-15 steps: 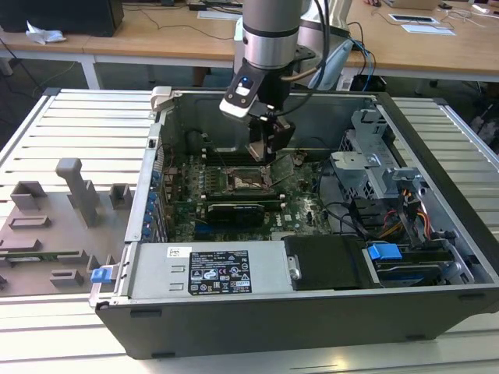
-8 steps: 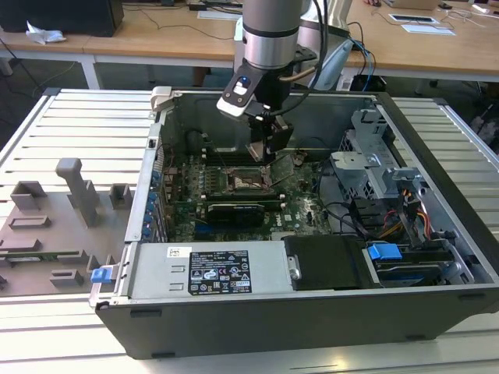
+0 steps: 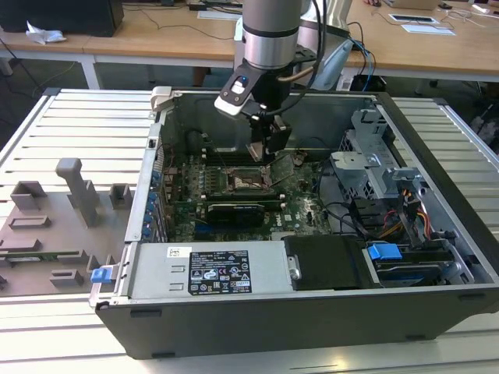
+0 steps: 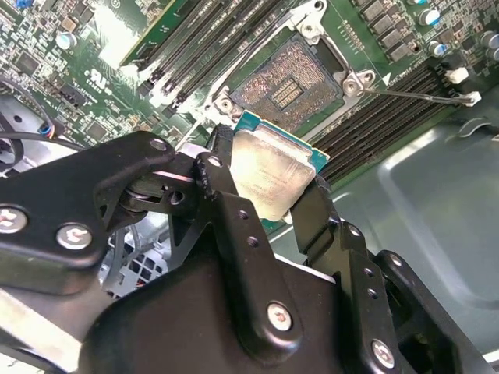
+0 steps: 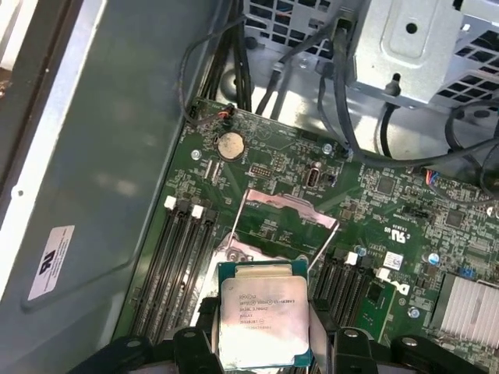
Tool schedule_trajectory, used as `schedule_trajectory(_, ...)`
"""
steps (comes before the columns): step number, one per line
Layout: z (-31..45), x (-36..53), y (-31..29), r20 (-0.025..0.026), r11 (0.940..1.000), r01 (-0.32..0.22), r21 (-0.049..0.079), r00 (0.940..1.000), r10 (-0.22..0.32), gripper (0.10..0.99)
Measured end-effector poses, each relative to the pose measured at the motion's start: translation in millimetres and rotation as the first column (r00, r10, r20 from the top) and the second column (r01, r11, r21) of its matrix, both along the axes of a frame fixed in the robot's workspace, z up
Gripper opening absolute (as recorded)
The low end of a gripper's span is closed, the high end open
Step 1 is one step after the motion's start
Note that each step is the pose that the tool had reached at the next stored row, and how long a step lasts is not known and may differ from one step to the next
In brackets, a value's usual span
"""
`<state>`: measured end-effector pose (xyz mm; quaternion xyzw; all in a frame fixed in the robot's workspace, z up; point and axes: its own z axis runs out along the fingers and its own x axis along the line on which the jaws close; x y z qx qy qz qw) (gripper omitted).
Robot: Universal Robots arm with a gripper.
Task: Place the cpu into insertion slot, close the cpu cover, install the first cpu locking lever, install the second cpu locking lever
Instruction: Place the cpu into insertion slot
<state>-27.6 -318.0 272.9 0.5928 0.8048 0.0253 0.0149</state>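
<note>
My gripper (image 4: 269,178) is shut on the cpu (image 4: 274,167), a silver-topped square chip with a green rim, pinched at two opposite edges. In the first wrist view the cpu (image 5: 263,315) hangs just above the board, between the black fingers (image 5: 204,331). The insertion slot (image 4: 287,80) lies bare, its tan contact field uncovered, close beyond the chip. The cpu cover (image 5: 286,205) stands swung up on the drive cage side of the socket. Thin locking levers (image 4: 413,96) stick out unlatched. In the exterior view my gripper (image 3: 263,153) hovers over the insertion slot (image 3: 248,184) inside the open computer case.
Black memory slots (image 4: 183,51) flank the socket on both sides. A drive cage with cables (image 3: 378,167) fills the case toward the exterior view's right, a power supply (image 3: 210,271) lies along the near wall. Grey fixtures (image 3: 74,191) stand on the slatted table.
</note>
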Motion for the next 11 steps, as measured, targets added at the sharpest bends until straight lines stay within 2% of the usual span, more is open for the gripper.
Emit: schedule_trajectory(11,-0.2,0.0,0.0,0.0001,0.9974,0.072,-0.002,0.9974,-0.072,0.545)
